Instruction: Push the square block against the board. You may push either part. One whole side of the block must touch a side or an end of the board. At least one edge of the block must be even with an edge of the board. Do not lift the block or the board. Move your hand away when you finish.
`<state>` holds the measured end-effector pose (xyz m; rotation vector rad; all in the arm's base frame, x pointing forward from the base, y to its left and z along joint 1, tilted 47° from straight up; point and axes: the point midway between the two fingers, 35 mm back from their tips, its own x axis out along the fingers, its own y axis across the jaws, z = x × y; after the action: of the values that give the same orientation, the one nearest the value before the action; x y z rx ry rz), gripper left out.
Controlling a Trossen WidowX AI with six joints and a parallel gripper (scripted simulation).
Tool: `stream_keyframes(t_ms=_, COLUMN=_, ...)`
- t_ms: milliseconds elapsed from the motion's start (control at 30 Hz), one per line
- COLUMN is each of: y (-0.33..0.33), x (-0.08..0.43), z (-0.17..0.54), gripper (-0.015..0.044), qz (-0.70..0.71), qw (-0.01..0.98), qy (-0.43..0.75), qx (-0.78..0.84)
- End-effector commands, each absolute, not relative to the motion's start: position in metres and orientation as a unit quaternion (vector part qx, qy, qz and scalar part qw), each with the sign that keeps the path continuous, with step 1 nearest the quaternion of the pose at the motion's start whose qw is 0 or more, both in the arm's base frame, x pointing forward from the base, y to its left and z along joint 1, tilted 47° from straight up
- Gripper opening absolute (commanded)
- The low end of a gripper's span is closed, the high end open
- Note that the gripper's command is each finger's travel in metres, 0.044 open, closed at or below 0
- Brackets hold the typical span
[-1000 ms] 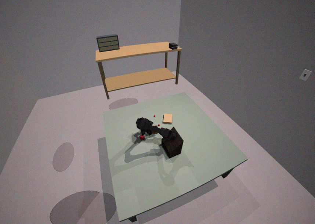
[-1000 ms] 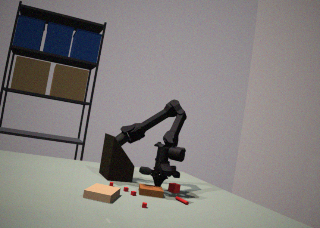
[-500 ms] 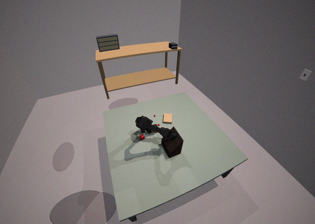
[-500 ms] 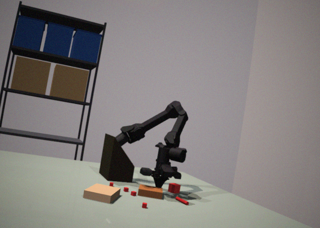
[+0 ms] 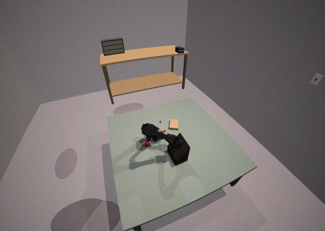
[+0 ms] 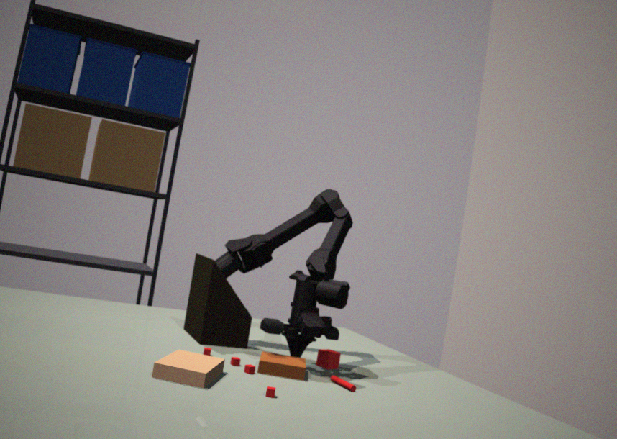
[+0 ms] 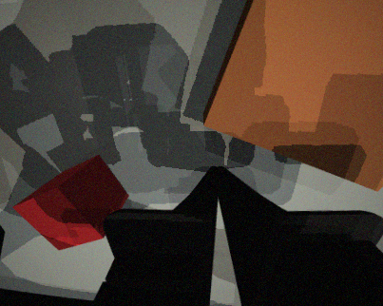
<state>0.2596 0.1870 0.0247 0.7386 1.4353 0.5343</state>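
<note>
well, the orange slab [image 5: 160,131] [image 6: 282,367] [image 7: 301,57] and the tan slab [image 5: 173,124] [image 6: 188,367] look like the task's two parts; which one counts as block and which as board i cannot tell for sure. both lie flat on the table [image 5: 210,149] [image 6: 89,340], and in the exterior view the orange slab sits at three o'clock from the tan slab, apart from it.

the claw [image 5: 152,139] [image 6: 297,355] [image 7: 217,172] is shut with nothing in its grip, tips low at about twelve to one o'clock of the orange slab in the exterior view, very near its far edge; touching or not, i cannot tell. in the wrist view the red cube [image 5: 147,144] [image 6: 328,359] [image 7: 78,204] lies at eight o'clock from the tips.

both slabs look stiff, hard and fairly light, perhaps wood, so they should slide without bending or breaking. no hold is called for: closed tips, kept low against the middle of a side wall, should push straight, while a shove near a corner would likely spin the slab. a small red cube [image 6: 249,368] near the orange slab's nine o'clock side could get wedged in the gap. no brand, label or writing can be read on either slab.
</note>
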Motion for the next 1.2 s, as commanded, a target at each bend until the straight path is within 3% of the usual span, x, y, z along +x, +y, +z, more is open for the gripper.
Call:
stream_keyframes(t_ms=0, y=0.187, x=0.253, z=0.025, gripper=0.0000, qz=0.233, qw=0.661, qy=0.634, qx=0.328)
stream_keyframes(t_ms=500, y=0.188, x=0.236, z=0.026, gripper=0.0000, qz=0.236, qw=0.659, qy=0.634, qx=0.328)
stream_keyframes(t_ms=867, y=0.150, x=0.230, z=0.063, gripper=0.0000, qz=0.233, qw=0.660, qy=0.634, qx=0.329)
stream_keyframes(t_ms=1167, y=0.149, x=0.264, z=0.066, gripper=0.0000, qz=0.170, qw=0.625, qy=0.653, qx=0.392)
